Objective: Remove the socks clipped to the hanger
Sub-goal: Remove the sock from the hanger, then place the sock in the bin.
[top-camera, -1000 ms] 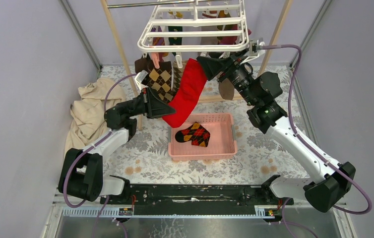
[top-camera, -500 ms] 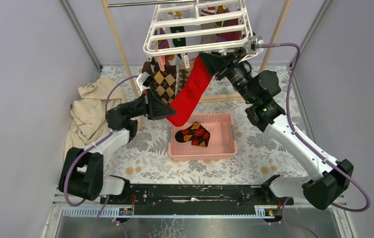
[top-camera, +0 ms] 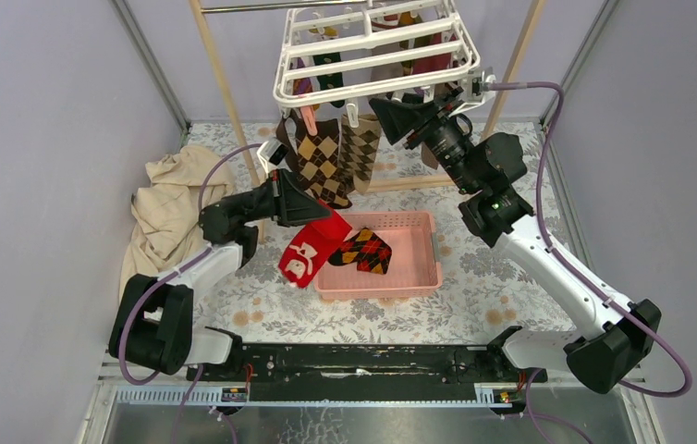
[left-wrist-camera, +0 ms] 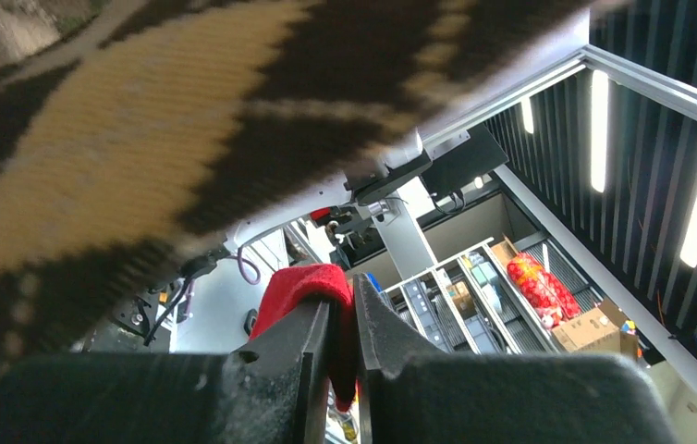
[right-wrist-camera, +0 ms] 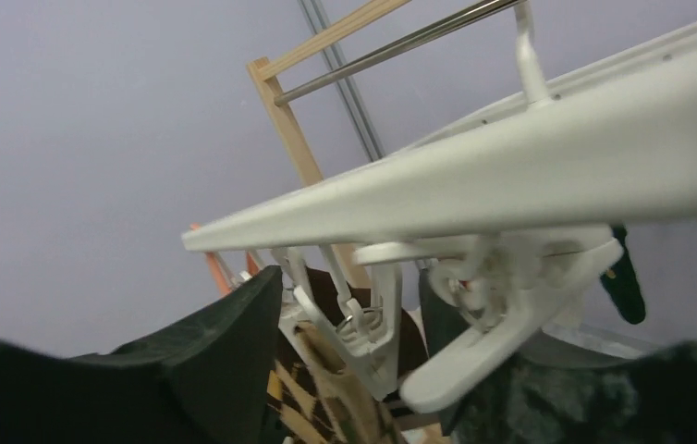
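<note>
The white hanger (top-camera: 372,57) hangs at the back with several socks clipped under it, among them two brown-yellow argyle ones (top-camera: 322,162). My left gripper (top-camera: 312,211) is shut on a red sock (top-camera: 311,248), which droops from it over the pink basket's left rim. In the left wrist view the red fabric (left-wrist-camera: 303,282) is pinched between the jaws of the left gripper (left-wrist-camera: 343,294), and an argyle sock (left-wrist-camera: 188,120) fills the top. My right gripper (top-camera: 391,116) stands open under the hanger's front bar (right-wrist-camera: 511,176). A white clip (right-wrist-camera: 368,333) hangs between its fingers (right-wrist-camera: 215,361).
A pink basket (top-camera: 419,277) on the flowered table holds one argyle sock (top-camera: 360,250). A beige cloth (top-camera: 165,208) is heaped at the left. Wooden poles (top-camera: 225,92) stand on both sides of the hanger. Grey walls close in both sides.
The red sock has come free of its clip at the top and dropped; it now hangs only from my left gripper. The hanger has swung back up. The right gripper stays under its front edge.
</note>
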